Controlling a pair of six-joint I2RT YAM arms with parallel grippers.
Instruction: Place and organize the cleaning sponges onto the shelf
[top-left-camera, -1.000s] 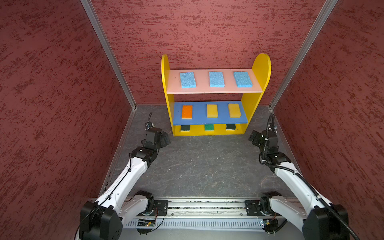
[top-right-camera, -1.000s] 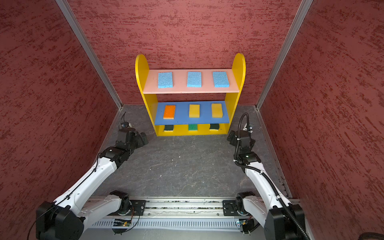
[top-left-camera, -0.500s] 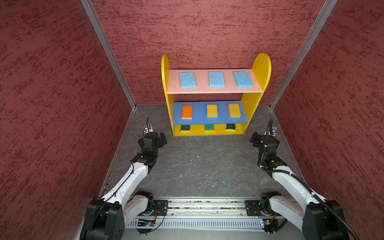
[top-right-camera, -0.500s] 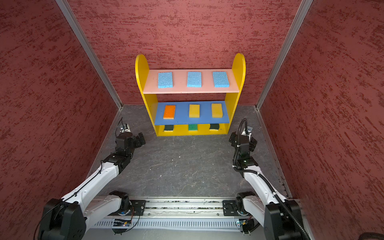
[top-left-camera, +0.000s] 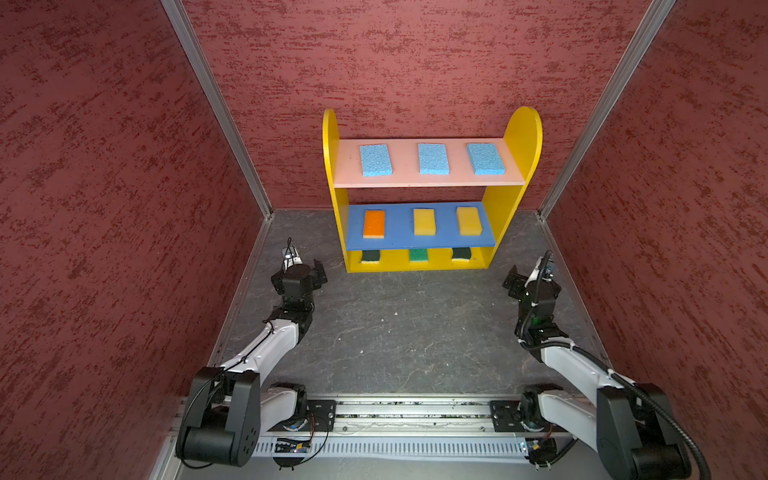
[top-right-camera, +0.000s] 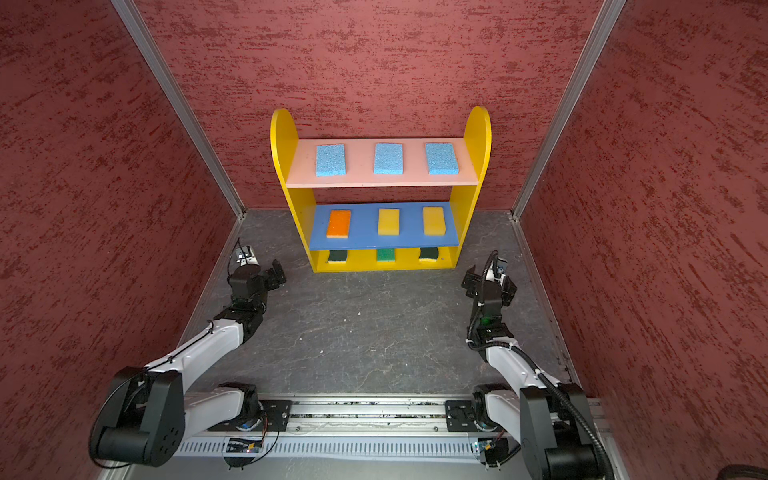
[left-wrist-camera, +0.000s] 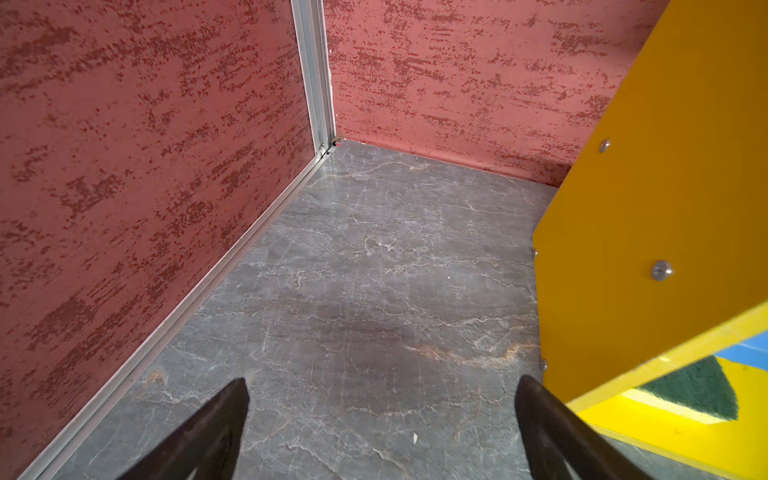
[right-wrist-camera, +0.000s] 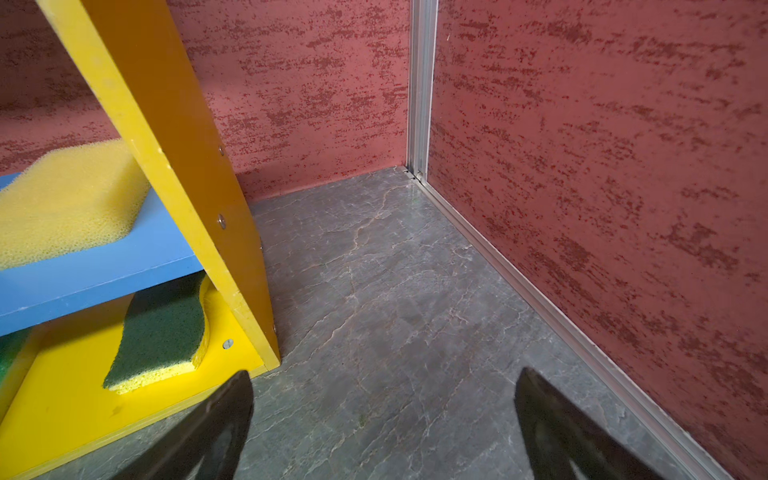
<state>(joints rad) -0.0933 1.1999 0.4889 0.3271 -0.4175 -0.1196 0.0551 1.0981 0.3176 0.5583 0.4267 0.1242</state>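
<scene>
The shelf (top-left-camera: 521, 137) (top-right-camera: 478, 133) stands at the back wall. Three light blue cleaning sponges (top-left-camera: 433, 158) lie on its pink board. An orange-topped sponge (top-left-camera: 374, 223) and two yellow ones (top-left-camera: 424, 221) lie on the blue board. Two dark green sponges (top-left-camera: 370, 255) flank a bright green one (top-left-camera: 418, 254) on the yellow bottom. My left gripper (top-left-camera: 318, 272) (left-wrist-camera: 382, 380) hangs open and empty over the floor, left of the shelf. On the other side my right gripper (top-left-camera: 513, 282) (right-wrist-camera: 384, 372) is open and empty, near a dark green wavy sponge (right-wrist-camera: 162, 328).
Red textured walls (top-left-camera: 104, 208) close in the grey marbled floor (top-left-camera: 407, 332) on three sides. The arms' metal rail (top-left-camera: 415, 411) runs along the front. In the left wrist view the shelf's yellow side panel (left-wrist-camera: 665, 187) stands close beside one finger.
Both arms have folded lower and drawn back a little towards the front rail. Both grippers have stayed open. No sponge has moved.
</scene>
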